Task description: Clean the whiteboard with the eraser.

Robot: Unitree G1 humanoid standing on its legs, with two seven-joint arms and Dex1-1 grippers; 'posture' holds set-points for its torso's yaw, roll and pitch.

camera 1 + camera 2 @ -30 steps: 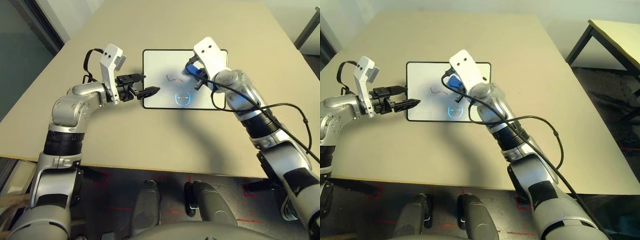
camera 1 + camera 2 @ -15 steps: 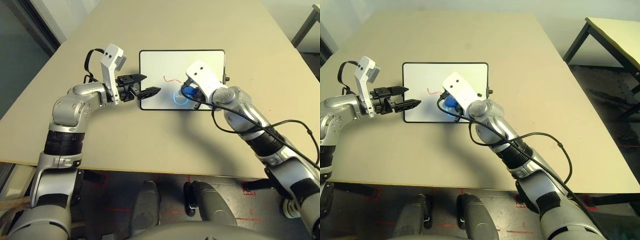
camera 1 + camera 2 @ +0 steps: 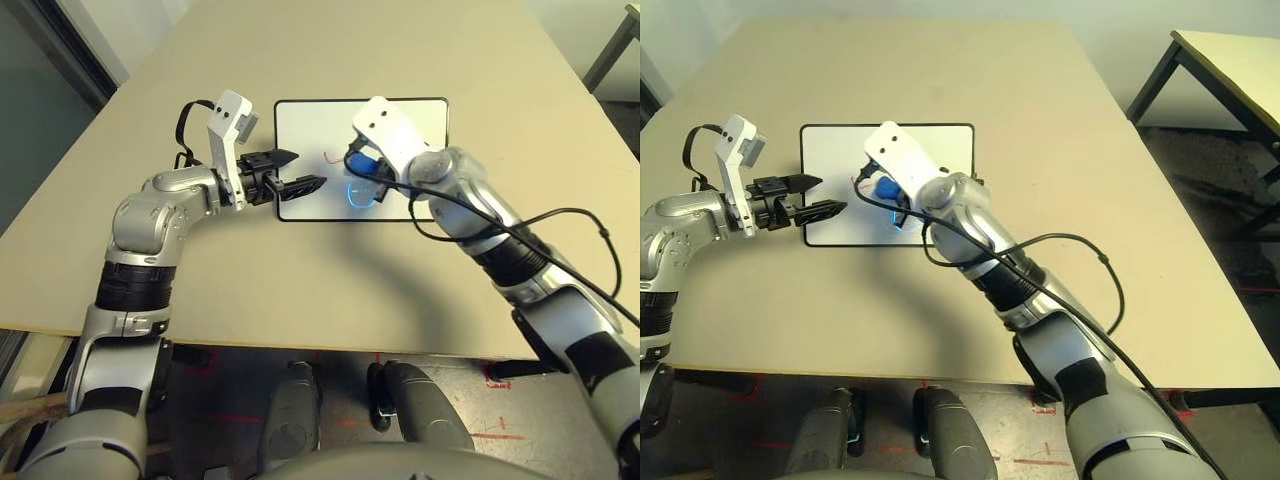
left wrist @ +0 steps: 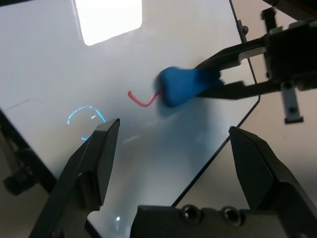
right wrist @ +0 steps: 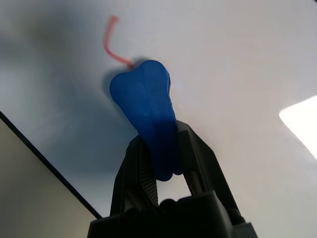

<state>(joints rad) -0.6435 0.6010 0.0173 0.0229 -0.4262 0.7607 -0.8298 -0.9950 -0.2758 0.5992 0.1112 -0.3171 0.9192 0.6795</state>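
Observation:
The whiteboard [image 3: 310,125] lies flat on the tan table, with a short red squiggle [image 4: 141,101] on it and a blue ring of light reflected in it. My right gripper [image 5: 162,141] is shut on the blue eraser [image 5: 146,106], whose head presses on the board right at the end of the red squiggle. The same eraser [image 3: 362,165] sits in the board's middle, just beyond the blue reflection. My left gripper [image 3: 303,169] hovers over the board's near left part, open and empty, pointing at the eraser [image 4: 181,87].
A black cable [image 3: 560,215] loops off my right forearm above the table. A second table [image 3: 1230,60] stands off to the far right. The table's left edge [image 3: 60,170] drops to dark floor.
My right gripper has swept the eraser from the blue reflection near the board's front edge away and left onto the red squiggle, which is now shorter. The left gripper has hardly moved.

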